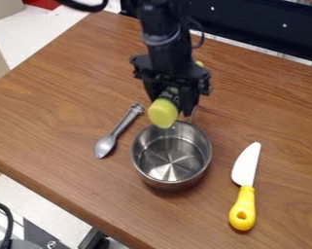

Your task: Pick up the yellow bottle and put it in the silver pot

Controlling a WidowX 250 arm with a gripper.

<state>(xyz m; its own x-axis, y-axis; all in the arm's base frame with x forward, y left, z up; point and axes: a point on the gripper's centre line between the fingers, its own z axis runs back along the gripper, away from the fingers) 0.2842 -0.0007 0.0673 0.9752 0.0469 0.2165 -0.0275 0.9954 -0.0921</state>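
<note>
The black gripper (173, 99) hangs over the back edge of the silver pot, shut on the yellow bottle (163, 114). The bottle's round yellow-green end points toward the camera and down, above the pot's back-left rim. Part of its dark label shows between the fingers, and the gripper hides most of the rest. The silver pot (154, 178) stands upright on the wooden table, its inside visible with nothing in it and its handle toward the back, partly behind the gripper.
A silver spoon (122, 125) lies left of the pot. To the right lies a knife (244, 194) with a white blade and yellow handle. The wooden table's (60, 82) front edge runs along the lower left, and a dark bar (262, 24) crosses behind the table.
</note>
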